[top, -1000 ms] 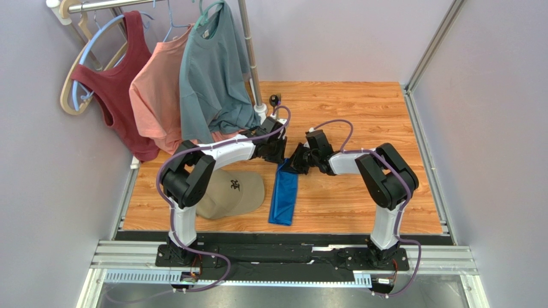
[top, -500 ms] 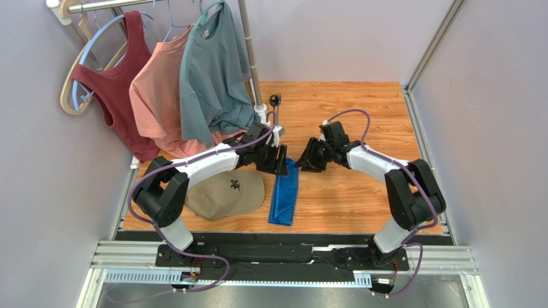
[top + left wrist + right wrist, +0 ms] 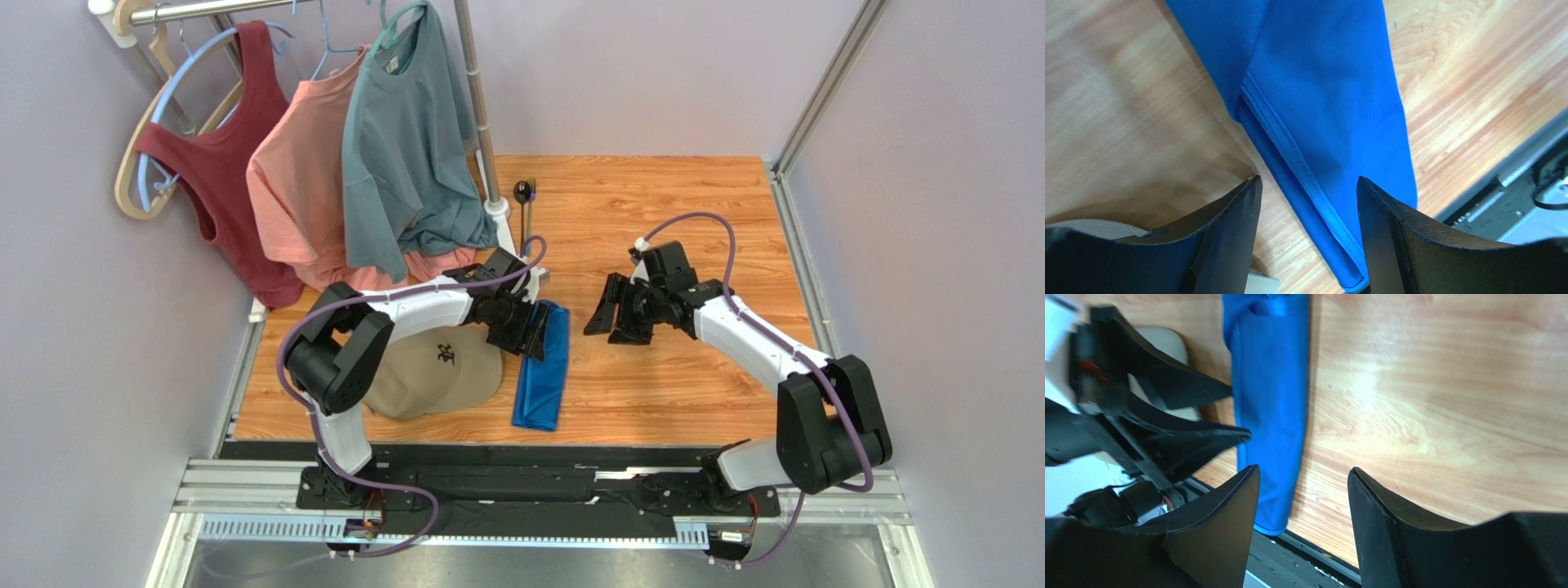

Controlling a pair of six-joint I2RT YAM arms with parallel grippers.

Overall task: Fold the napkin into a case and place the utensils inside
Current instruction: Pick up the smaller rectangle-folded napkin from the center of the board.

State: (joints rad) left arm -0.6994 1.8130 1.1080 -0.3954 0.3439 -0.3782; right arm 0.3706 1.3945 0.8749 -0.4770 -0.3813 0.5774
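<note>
Both grippers were spread open, holding nothing: left gripper point(image 3: 1309, 184) at the left long edge of the case point(image 3: 541, 374), near the middle, right gripper point(image 3: 1303, 474) clear to its right. Case lay flat as a narrow strip on the table point(image 3: 687, 380) just beside the tan cap point(image 3: 429, 368); looked light, limp and slick, so I'd pinch only the top layer at the stitched hem point(image 3: 1290, 147) to open a mouth. Spoon point(image 3: 525, 194) lay well apart by the rack pole point(image 3: 478, 123); fork not spotted.
</note>
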